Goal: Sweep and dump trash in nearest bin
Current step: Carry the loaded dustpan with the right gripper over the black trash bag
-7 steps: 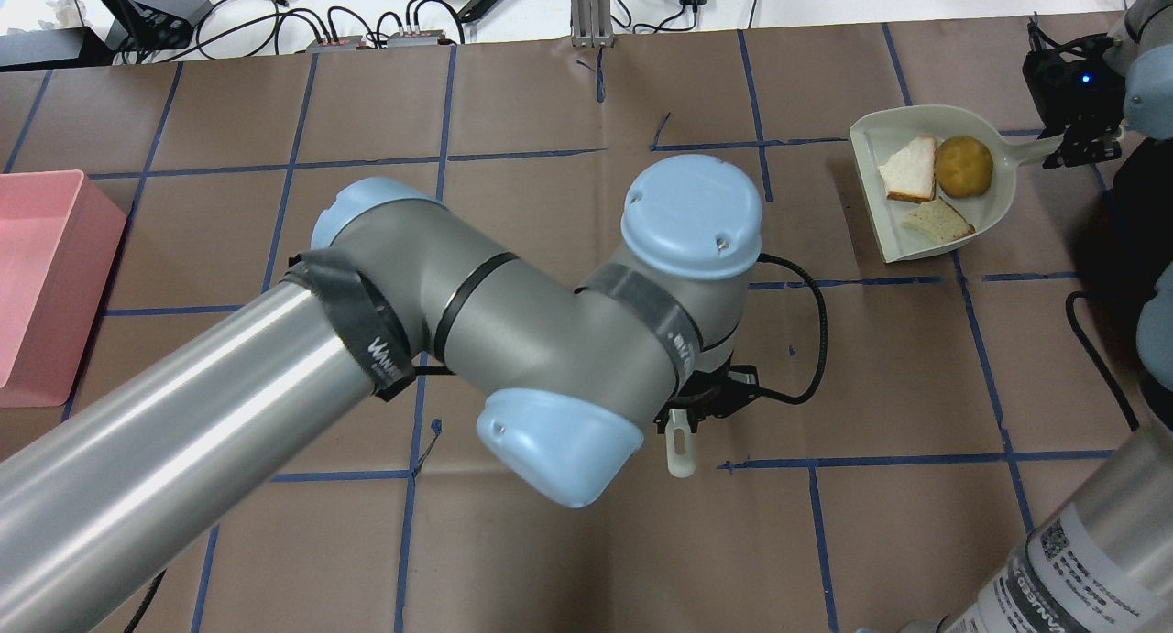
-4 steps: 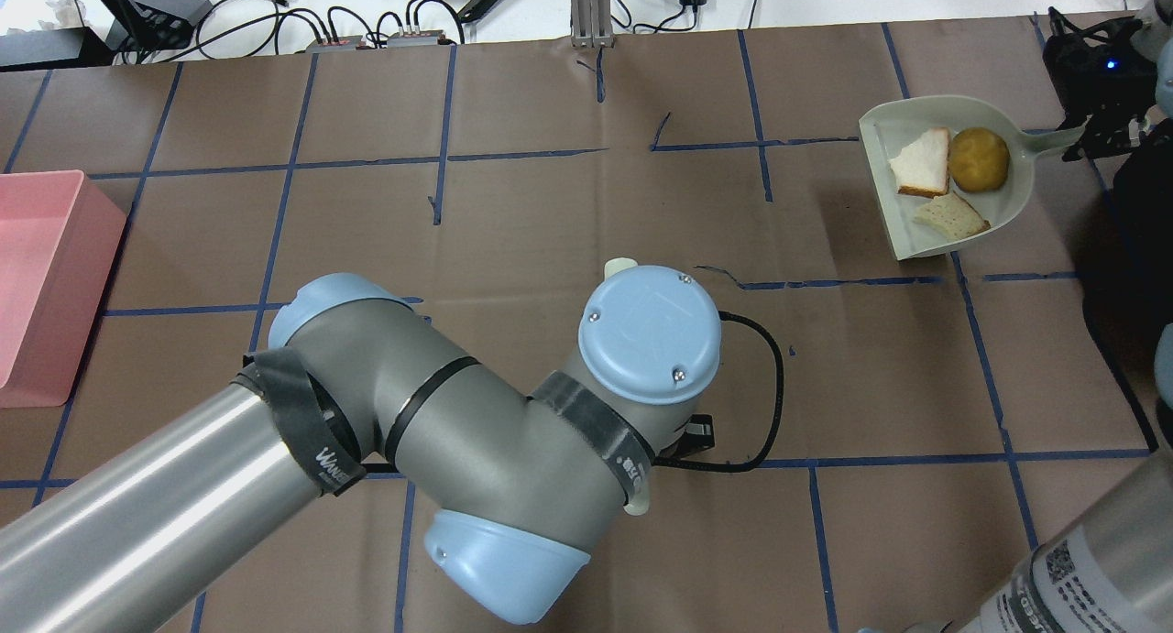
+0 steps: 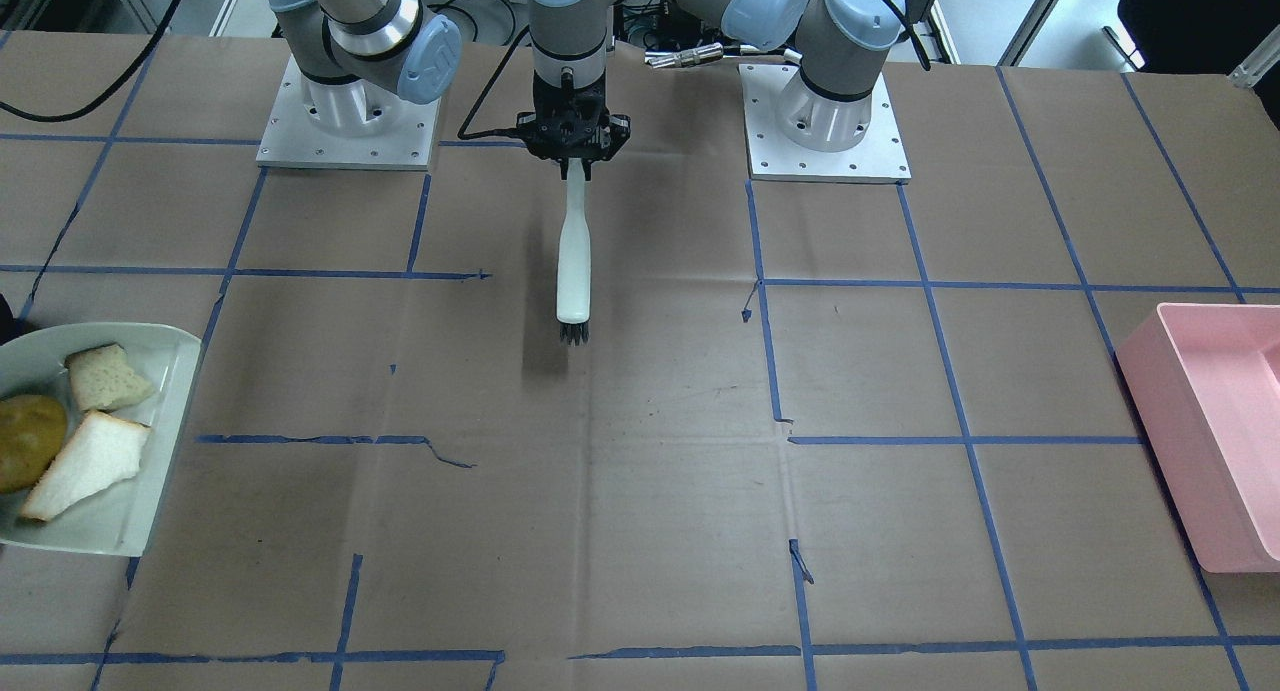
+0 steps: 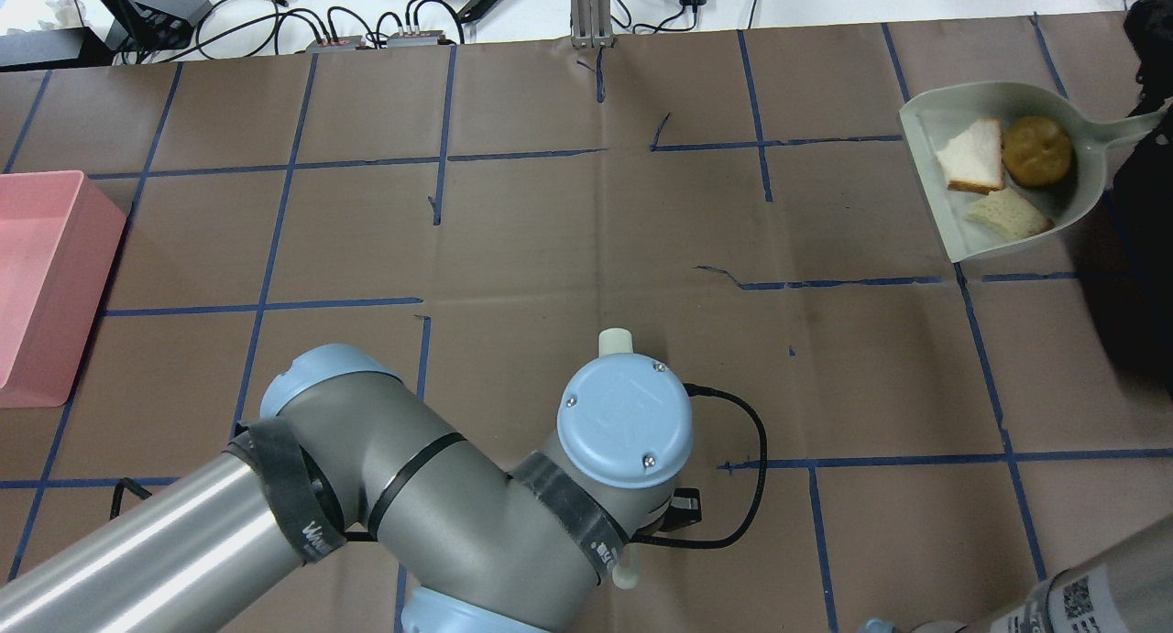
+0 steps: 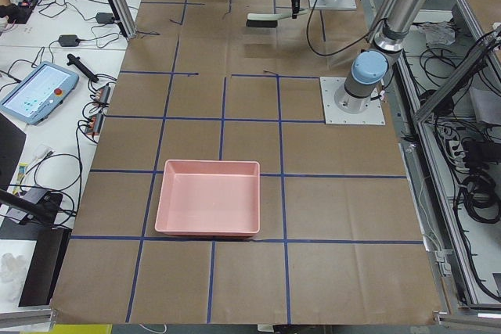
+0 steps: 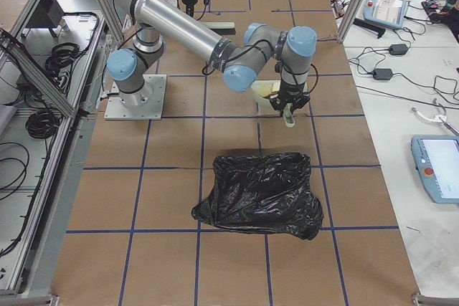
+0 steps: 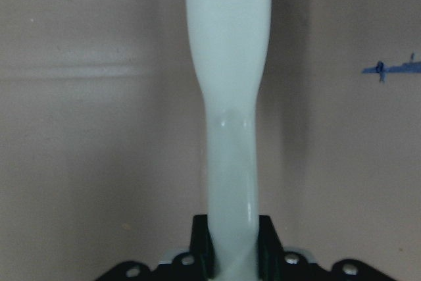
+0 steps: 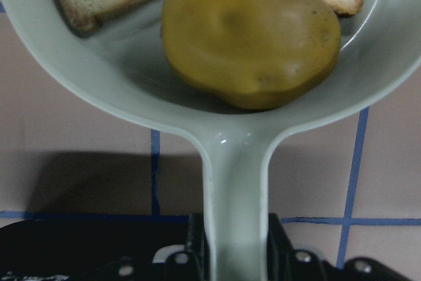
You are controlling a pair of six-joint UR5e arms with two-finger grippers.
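Observation:
Two torn pieces of white bread (image 4: 971, 155) (image 4: 1008, 214) and a yellow-brown potato (image 4: 1036, 151) lie in a pale green dustpan (image 4: 953, 230) at the far right. My right gripper (image 8: 235, 241) is shut on the dustpan's handle (image 8: 237, 182) and holds it above the paper. The potato (image 8: 250, 37) is in the upper middle of the right wrist view. My left gripper (image 3: 573, 156) is shut on a white brush (image 3: 572, 256) that points away from the robot's base, bristles well above the table. In the overhead view my left wrist hides that gripper.
A pink bin (image 4: 41, 276) stands at the table's left end. A black trash bag (image 6: 262, 195) lies at the right end, next to the dustpan (image 6: 267, 89). Brown paper with blue tape lines (image 3: 650, 471) covers the table.
My left arm has pulled back toward the robot's base with the brush. The dustpan with the bread and potato has moved to the right, toward the table's right end.

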